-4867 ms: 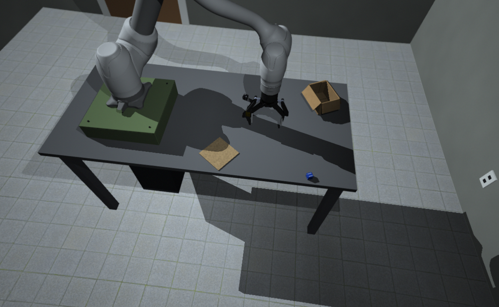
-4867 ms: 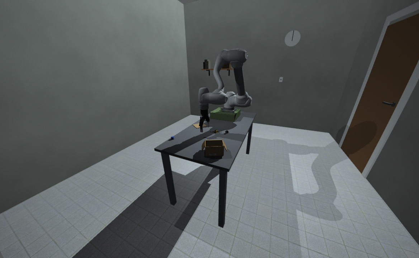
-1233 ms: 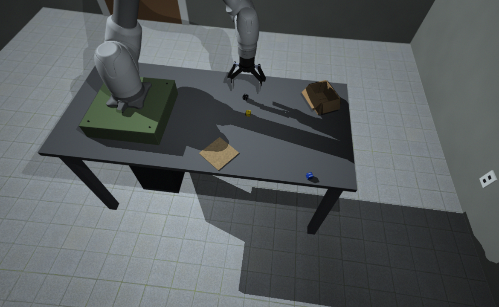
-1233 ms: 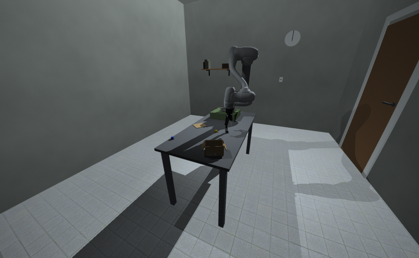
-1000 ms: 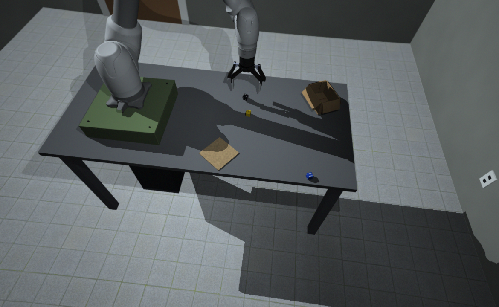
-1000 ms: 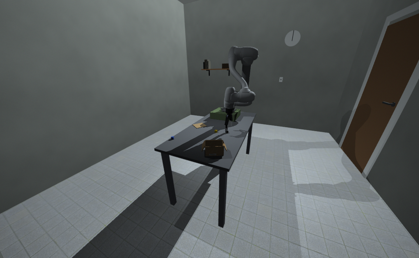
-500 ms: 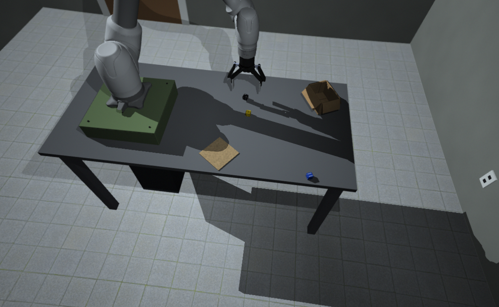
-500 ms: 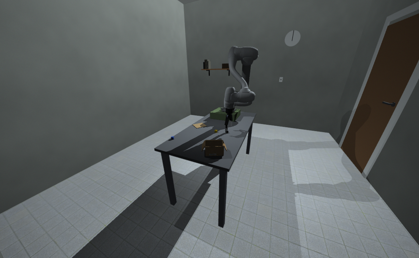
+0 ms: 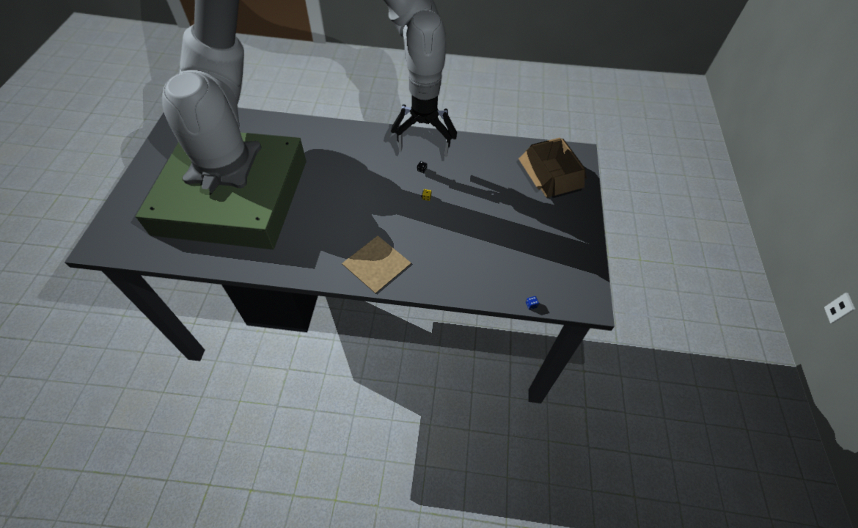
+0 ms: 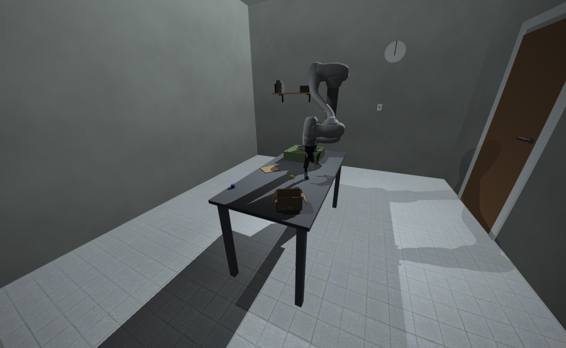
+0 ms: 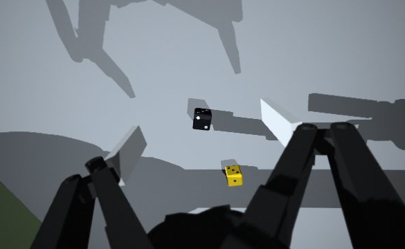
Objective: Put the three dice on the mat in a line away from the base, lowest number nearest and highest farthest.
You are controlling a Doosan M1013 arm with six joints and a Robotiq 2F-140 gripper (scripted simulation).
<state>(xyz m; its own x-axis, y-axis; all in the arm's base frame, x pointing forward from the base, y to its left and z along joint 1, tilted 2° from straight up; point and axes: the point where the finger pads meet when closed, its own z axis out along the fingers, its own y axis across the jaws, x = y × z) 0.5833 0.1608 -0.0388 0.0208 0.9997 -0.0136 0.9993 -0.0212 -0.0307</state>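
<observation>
My gripper (image 9: 422, 138) is open and empty, hanging above the far side of the dark table, just behind the black die (image 9: 422, 166). The yellow die (image 9: 426, 194) lies a little nearer the front. In the wrist view the black die (image 11: 202, 119) sits between my open fingers and the yellow die (image 11: 233, 175) lies below it. The blue die (image 9: 532, 301) rests near the table's front right edge. The tan mat (image 9: 376, 263) lies near the front edge, with no die on it.
An open cardboard box (image 9: 551, 167) stands at the back right of the table. The arm's green base block (image 9: 223, 190) takes up the left end. In the exterior view the box (image 10: 289, 200) is nearest the camera.
</observation>
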